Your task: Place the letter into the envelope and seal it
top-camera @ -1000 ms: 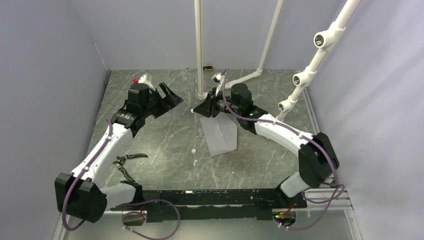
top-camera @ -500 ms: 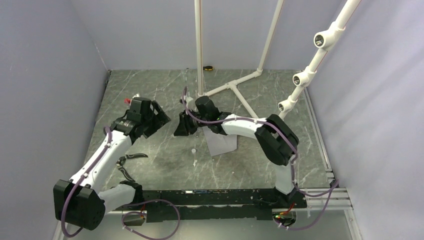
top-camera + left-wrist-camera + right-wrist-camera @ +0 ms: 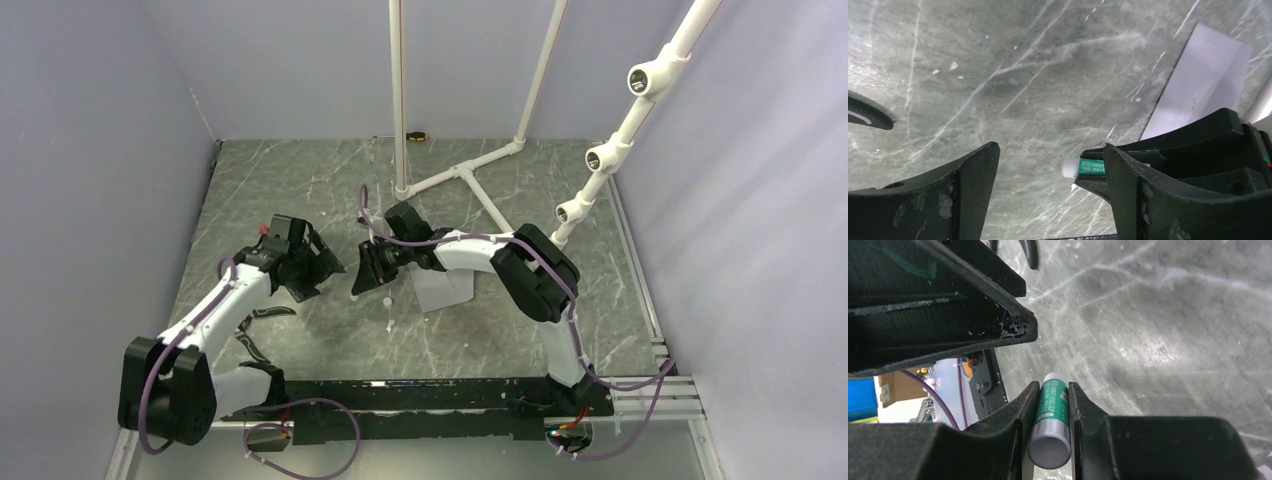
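The table (image 3: 998, 75) looks like grey-green stone with white veins, smooth and a little shiny. The envelope (image 3: 1198, 80) is flat grey paper and not shiny. The glue stick (image 3: 1050, 422) is smooth plastic with a glossy green label. The left gripper (image 3: 1050, 150) has dull black plastic fingers (image 3: 963, 190) with pale scuffs. The right gripper (image 3: 1053, 387) is the same dull black plastic. The pipes (image 3: 398, 100) are smooth white plastic.

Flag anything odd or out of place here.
A small white piece lies loose on the table left of the envelope, possibly the cap of the glue stick held in the right gripper. Nothing looks spilled or damaged.
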Tool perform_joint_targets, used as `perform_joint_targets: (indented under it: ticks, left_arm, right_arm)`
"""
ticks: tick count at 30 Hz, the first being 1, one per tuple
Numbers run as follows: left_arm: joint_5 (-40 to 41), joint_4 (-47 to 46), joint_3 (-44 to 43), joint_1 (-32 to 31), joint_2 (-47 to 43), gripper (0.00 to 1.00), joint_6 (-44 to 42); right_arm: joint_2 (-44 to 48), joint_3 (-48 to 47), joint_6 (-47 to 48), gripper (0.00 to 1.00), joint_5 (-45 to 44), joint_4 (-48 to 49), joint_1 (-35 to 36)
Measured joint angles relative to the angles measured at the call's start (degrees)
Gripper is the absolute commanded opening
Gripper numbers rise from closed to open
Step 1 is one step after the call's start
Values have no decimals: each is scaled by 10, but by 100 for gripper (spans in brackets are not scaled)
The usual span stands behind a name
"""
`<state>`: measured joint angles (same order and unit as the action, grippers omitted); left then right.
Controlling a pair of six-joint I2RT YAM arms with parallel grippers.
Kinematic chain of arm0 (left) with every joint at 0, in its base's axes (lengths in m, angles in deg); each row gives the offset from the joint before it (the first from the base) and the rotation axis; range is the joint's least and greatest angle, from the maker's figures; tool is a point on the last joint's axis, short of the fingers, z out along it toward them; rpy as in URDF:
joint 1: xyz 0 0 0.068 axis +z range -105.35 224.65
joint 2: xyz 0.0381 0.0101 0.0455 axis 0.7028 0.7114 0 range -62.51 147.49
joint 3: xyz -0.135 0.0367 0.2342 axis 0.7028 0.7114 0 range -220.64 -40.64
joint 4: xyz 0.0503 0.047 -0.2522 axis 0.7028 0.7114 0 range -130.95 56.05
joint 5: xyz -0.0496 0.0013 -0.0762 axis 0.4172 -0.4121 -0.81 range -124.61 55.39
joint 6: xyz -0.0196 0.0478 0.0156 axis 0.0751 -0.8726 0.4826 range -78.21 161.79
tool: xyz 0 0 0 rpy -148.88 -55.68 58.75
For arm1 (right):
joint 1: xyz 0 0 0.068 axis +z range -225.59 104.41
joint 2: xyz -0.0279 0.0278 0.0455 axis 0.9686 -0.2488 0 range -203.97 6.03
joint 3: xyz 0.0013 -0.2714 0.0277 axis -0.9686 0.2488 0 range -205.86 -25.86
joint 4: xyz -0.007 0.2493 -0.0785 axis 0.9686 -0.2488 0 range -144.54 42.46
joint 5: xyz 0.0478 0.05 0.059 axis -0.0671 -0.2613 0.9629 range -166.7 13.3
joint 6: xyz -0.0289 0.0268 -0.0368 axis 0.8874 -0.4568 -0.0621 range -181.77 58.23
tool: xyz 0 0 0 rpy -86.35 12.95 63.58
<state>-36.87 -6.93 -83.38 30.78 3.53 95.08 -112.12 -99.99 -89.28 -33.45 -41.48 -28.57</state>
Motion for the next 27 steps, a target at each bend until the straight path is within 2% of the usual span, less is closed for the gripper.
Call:
perform_joint_targets:
  ticks: [3, 6, 16, 22, 27]
  left_arm:
    - [-23, -16, 8, 1, 32, 68, -3]
    - [-35, -29, 10, 2, 67, 63, -14]
    - [-104, -78, 6, 5, 183, 56, -47]
    - [-156, -103, -19, 6, 226, 54, -63]
    - [-158, -102, -33, 6, 240, 48, -76]
  right_arm:
    - [-11, -7, -2, 16, -2, -36, 0]
    - [-22, -12, -2, 21, -9, -78, 0]
    - [-32, -51, -1, 52, -47, -177, 0]
    - [-32, -80, -1, 58, -87, -223, -3]
    - [-31, -95, -1, 61, -129, -261, -6]
